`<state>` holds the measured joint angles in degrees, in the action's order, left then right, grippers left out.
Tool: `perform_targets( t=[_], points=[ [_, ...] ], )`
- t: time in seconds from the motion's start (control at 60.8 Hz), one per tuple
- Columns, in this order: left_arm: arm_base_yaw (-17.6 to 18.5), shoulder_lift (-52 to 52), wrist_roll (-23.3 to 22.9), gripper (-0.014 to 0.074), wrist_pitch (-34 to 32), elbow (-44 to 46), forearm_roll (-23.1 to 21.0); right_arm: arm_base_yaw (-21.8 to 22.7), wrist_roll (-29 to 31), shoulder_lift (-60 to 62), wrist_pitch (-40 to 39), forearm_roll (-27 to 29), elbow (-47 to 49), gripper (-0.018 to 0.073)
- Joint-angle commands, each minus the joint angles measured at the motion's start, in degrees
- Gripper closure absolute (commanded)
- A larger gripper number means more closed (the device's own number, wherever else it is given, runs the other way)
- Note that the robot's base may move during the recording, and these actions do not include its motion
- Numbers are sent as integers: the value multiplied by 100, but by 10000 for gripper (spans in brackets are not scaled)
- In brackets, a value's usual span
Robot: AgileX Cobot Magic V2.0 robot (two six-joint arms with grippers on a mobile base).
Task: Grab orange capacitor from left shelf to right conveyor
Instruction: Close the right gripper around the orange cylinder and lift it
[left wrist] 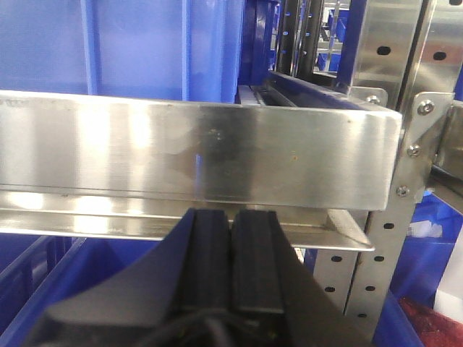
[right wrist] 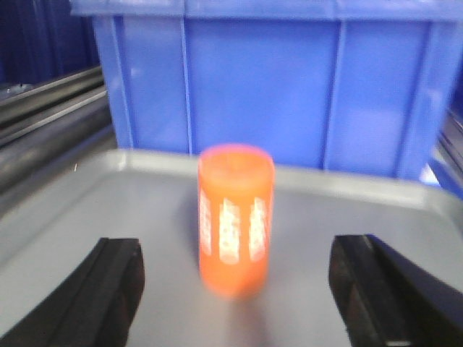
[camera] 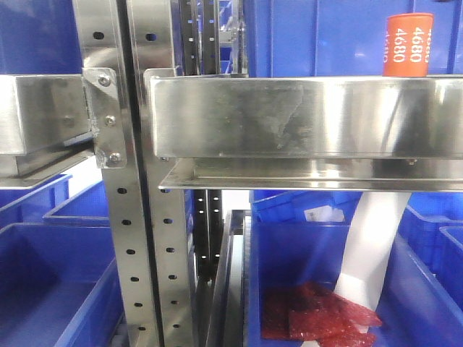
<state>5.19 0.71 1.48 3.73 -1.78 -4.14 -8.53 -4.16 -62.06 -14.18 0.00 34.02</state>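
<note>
Early in the task, by the look of it. Right gripper (right wrist: 237, 249) spread wide, holding nothing. Orange capacitor (right wrist: 236, 220) upright straight ahead of it, centred in the gap between the two fingers, touching neither. Standing on a grey metal surface of the left shelf (camera: 289, 116), with a blue bin (right wrist: 289, 87) just beyond.

Left gripper (left wrist: 231, 224) pressed together on nothing, just below and in front of a steel ledge, no capacitor near it.

Done, judging from this: approach and line-up only. Left to do: advance a little, clamp on the cylinder, lift clear of the ledge, carry across to the right conveyor, set down. Conveyor out of view in every camera. Wrist picture slightly blurred, so exact depth into the gap hard to tell.
</note>
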Motion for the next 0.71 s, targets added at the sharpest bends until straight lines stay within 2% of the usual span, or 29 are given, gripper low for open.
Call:
perform_targets(
  t=[0.0,0.214,0.576,0.691],
  points=[
    [3,62,-8,723,-513,26,-10,5,35,-350,-750,-38,473,-61],
    [3,62,-8,723,-513,26,-10,5,30,-1304,-1154,-42,916,-61],
    [3,62,-8,723,-513,26,-10,33,30,-2318,-2130,-42,1038,-60],
    [3,62,-8,723,-513,26,-10,33,30,-2391,-2108,-42,1038,25]
  ],
)
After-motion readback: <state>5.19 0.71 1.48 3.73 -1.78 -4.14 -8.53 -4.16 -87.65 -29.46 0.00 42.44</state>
